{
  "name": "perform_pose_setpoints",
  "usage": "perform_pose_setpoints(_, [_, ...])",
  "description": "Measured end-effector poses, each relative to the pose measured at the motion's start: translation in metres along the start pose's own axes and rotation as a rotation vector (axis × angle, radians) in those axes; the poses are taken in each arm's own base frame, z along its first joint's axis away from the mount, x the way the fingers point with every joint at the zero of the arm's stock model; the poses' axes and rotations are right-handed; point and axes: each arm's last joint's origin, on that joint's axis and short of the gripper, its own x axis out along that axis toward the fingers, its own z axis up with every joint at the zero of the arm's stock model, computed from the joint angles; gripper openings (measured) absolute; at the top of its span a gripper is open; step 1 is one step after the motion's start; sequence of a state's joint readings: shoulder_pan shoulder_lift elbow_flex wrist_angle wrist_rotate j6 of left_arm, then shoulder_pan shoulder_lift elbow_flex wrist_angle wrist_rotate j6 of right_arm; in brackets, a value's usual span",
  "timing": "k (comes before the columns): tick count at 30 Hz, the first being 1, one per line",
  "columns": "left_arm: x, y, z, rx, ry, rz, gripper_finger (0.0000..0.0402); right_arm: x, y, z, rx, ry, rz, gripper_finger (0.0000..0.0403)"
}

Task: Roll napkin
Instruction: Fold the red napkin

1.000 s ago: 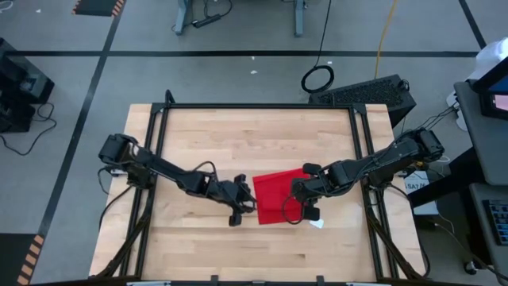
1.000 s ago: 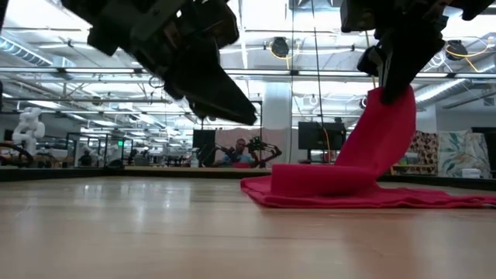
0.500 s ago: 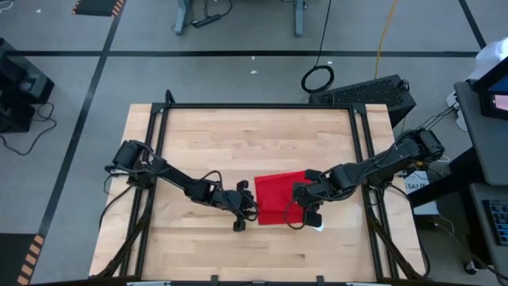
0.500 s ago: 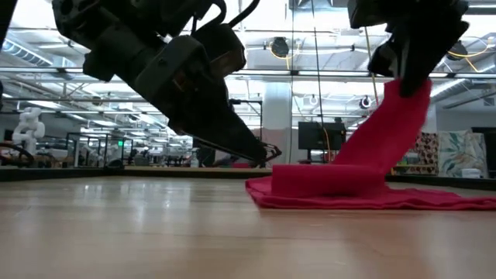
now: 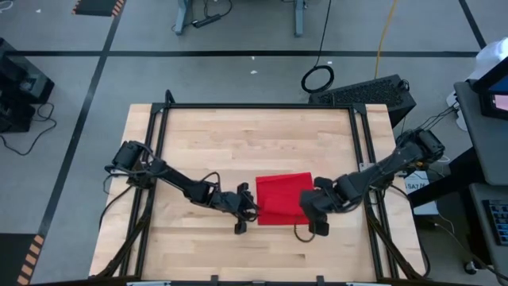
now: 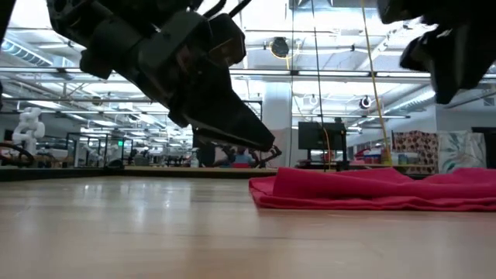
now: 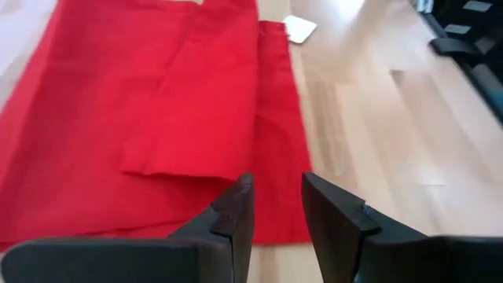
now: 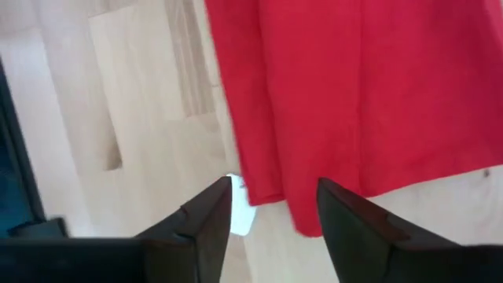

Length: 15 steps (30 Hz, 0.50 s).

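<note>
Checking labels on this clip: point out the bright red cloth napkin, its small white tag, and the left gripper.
Bright red cloth napkin point(image 5: 279, 199), high view, middle of the folded cloth.
Small white tag point(image 7: 299, 28), left wrist view, centre of the tag.
Left gripper point(image 7: 277, 206), left wrist view, midway between fingertips.

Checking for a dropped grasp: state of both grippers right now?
Left gripper: open, fingers narrowly apart, empty, at the napkin's edge.
Right gripper: open, empty, above the napkin's other side.
</note>
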State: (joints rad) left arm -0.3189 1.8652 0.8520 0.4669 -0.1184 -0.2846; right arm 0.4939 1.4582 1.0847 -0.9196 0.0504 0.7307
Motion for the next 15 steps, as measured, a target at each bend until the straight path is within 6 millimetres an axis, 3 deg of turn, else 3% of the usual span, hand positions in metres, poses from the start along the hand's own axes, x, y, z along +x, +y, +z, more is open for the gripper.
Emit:
perform_pose_setpoints(7, [-0.002,-0.013,0.002,-0.066,-0.066,0.021,0.0123,-0.003,0.023,-0.022,-0.009,-0.179,-0.138,0.0187])
perform_pose_setpoints(15, [0.006,-0.014,-0.007,-0.079,-0.116,0.121,0.0235,-0.009,0.042,-0.032,0.026,-0.457,-0.189,0.0174])
